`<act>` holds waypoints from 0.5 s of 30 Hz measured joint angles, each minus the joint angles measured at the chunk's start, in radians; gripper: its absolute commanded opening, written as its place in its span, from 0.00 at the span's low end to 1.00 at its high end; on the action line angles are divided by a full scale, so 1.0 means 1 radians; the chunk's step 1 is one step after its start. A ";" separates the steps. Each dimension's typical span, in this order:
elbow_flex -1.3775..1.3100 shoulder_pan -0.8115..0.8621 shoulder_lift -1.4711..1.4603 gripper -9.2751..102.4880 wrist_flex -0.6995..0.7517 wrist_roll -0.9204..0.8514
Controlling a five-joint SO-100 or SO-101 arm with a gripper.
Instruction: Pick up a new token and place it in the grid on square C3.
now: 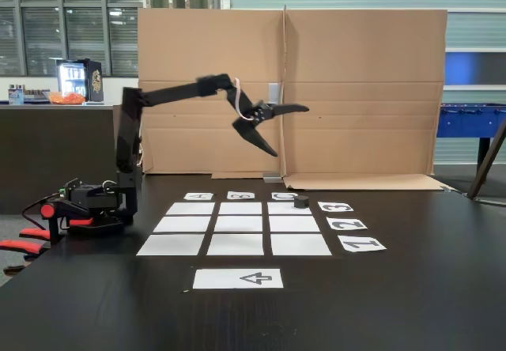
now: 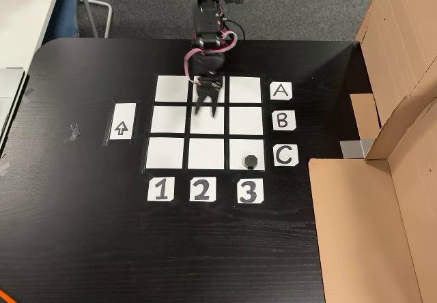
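Arrow sheet (image 1: 238, 278) lay before the grid (image 1: 235, 244); token (image 2: 250, 160) sat on square C3 (image 2: 237, 146); gripper (image 1: 291, 131) hung above, fingers apart, holding nothing.

Far-row letter labels (image 1: 240, 195) blurred and too foreshortened to read in the side fixed view, arm (image 2: 207, 50) covering part of the grid (image 2: 171, 120) in the top fixed view, cardboard screen (image 2: 396, 180) cut off at right edge

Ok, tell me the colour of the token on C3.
Dark grey-black token, clearest in the fixed view from above.
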 measured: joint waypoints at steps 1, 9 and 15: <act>0.049 0.034 0.046 0.58 0.000 -0.012; 0.319 0.305 0.353 0.33 -0.009 -0.141; 0.403 0.502 0.538 0.08 -0.009 -0.183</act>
